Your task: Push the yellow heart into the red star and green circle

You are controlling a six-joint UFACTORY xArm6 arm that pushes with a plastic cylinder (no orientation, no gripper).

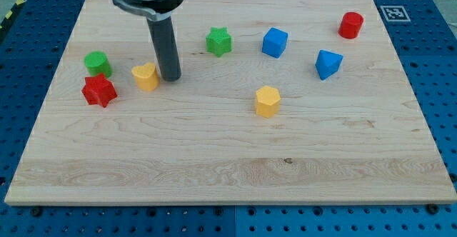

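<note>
Our yellow heart [145,76] sits near the red star [98,91] and green circle [96,63], not touching them. My tip [171,77] is just beside the heart, on the view's right. We have no jaws, only a rod.

The board [228,158] was light wood with thin grain lines, and it looked smooth and not shiny. The table [443,87] under it was blue and looked like hard metal with rows of little holes. My tip [171,78] was on a dark rod that looked smooth and dull, with a shinier grey metal part above it. The yellow heart [146,76], red star [98,91], green circle [96,63], green star [219,41] and blue cube [274,42] all looked like smooth plastic in one flat colour, a little bit dull.
</note>
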